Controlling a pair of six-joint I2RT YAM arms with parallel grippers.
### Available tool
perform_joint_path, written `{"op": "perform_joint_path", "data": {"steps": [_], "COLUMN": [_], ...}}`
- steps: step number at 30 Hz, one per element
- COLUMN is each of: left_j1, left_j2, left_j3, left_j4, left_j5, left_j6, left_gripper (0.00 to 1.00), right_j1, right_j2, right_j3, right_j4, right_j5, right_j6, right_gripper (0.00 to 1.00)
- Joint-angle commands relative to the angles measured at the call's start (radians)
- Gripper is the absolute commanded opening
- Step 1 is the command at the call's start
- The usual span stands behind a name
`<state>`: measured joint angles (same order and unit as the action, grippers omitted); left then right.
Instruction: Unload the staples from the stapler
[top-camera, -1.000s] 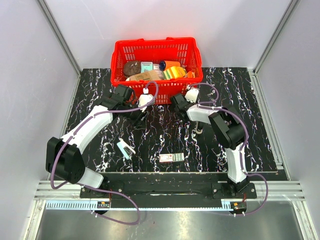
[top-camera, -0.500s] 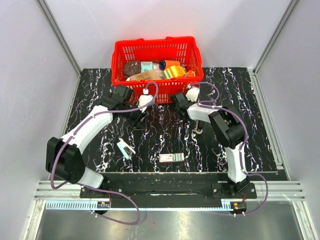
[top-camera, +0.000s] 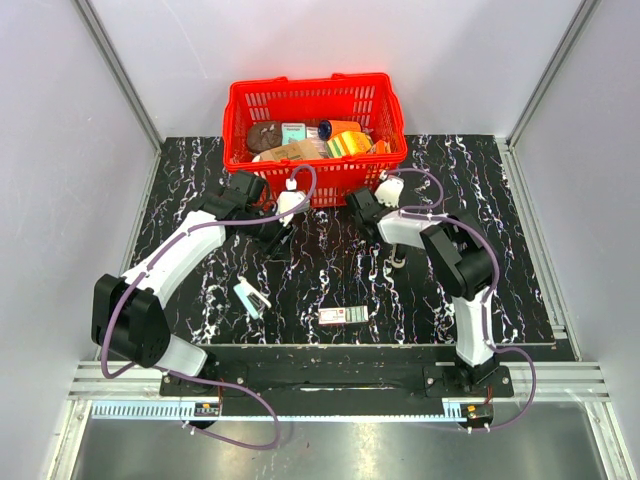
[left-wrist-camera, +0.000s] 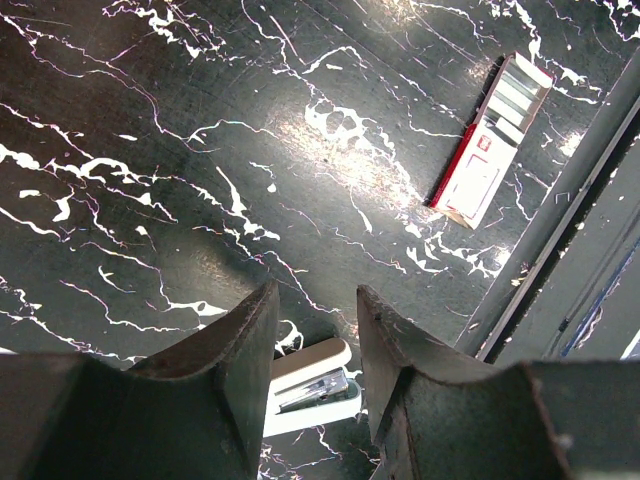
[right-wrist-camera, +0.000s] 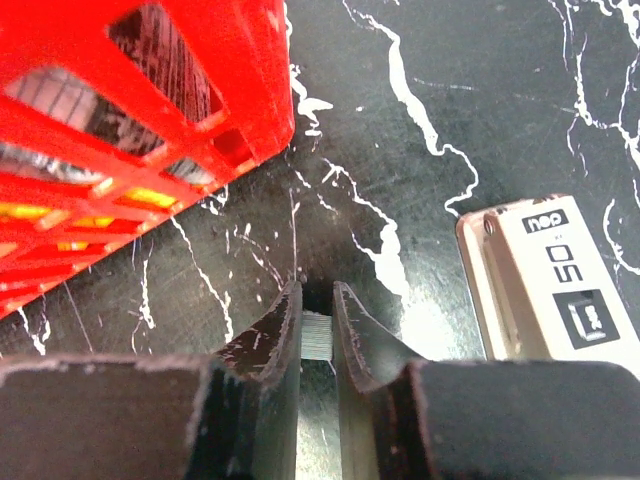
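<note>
While right fingers (right-wrist-camera: 272, 350) pinch staples (right-wrist-camera: 317, 336) (left fingers (left-wrist-camera: 243, 362) released), the teal stapler (left-wrist-camera: 308, 386) lies open.

Two hands: one left hand (left-wrist-camera: 315, 300) and one right hand (right-wrist-camera: 316, 295). One stapler (left-wrist-camera: 310, 385) lies under the left hand, and one white-and-red box (left-wrist-camera: 492, 145) is well beyond it. The right hand's fingers pinch one strip of staples (right-wrist-camera: 317, 335). One white labelled block (right-wrist-camera: 550, 290) lies beside that hand, and one red basket (right-wrist-camera: 150, 120) stands opposite.
</note>
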<state>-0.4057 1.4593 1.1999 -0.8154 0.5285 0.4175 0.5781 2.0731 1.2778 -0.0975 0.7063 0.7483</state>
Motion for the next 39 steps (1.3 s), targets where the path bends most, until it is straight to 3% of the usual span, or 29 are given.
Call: {"op": "perform_joint_path", "data": {"steps": [1, 9, 18, 26, 33, 39], "left_j1": [0.001, 0.001, -0.001, -0.010, -0.024, -0.091], "left_j2": [-0.027, -0.037, -0.037, -0.019, -0.023, -0.053], "left_j3": [0.007, 0.010, 0.012, 0.006, -0.014, -0.108], "left_j4": [0.010, 0.004, -0.007, 0.001, 0.008, 0.094], "left_j5": [0.034, 0.038, 0.036, 0.010, -0.016, -0.145], "left_j6": [-0.003, -0.003, 0.009, 0.015, 0.026, 0.033], "left_gripper": [0.42, 0.42, 0.42, 0.43, 0.43, 0.43], "right_j1": [0.052, 0.120, 0.184, 0.241, 0.296, 0.410], "right_j2": [-0.005, -0.123, -0.349, -0.542, -0.634, -0.749], "right_j3": [-0.081, -0.207, -0.392, -0.445, -0.459, -0.514], "right_j4": [-0.103, -0.119, -0.114, -0.194, -0.274, -0.317], "right_j5": [-0.102, -0.071, -0.235, -0.312, -0.286, -0.197], "right_j6": [0.039, 0.005, -0.038, -0.010, 0.034, 0.166], "right_gripper": [0.19, 0.16, 0.15, 0.15, 0.15, 0.13]}}
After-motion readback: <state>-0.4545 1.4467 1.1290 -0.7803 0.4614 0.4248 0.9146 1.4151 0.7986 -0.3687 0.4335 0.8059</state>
